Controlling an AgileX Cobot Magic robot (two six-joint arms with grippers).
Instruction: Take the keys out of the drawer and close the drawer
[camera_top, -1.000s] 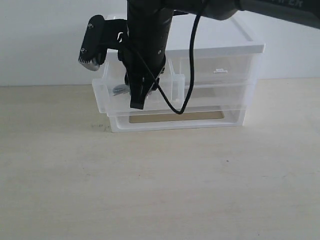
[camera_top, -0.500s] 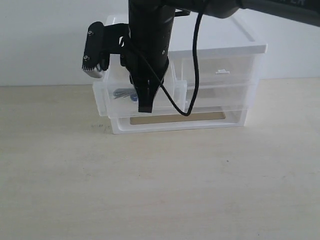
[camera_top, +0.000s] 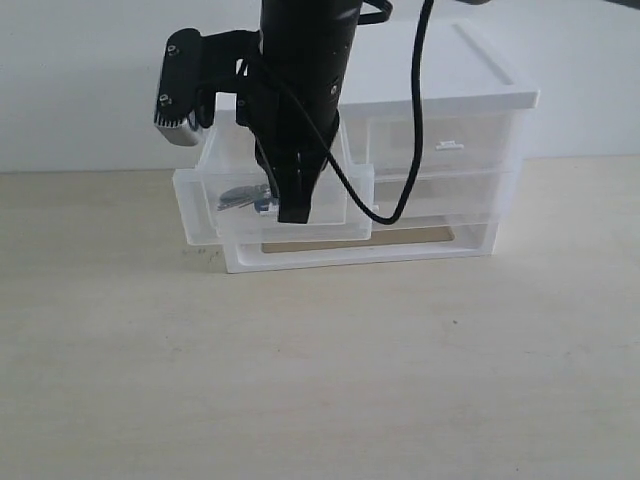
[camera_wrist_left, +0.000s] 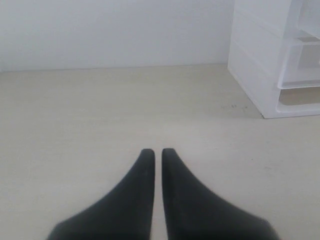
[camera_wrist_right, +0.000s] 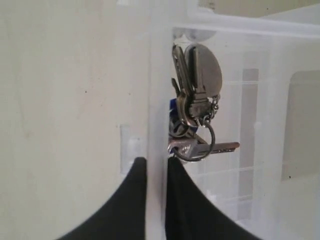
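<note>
Right wrist view: right gripper (camera_wrist_right: 156, 162) pinching the front wall of the drawer (camera_wrist_right: 156, 75).
Drawer stands pulled out, upper left of unit (camera_top: 470, 90); keys (camera_wrist_right: 196, 95) lie inside by the front wall, not yet lifted. The left gripper (camera_wrist_left: 158, 152), tips pressed together, idles over table (camera_wrist_left: 75, 110). Removal and closing both remain.
</note>
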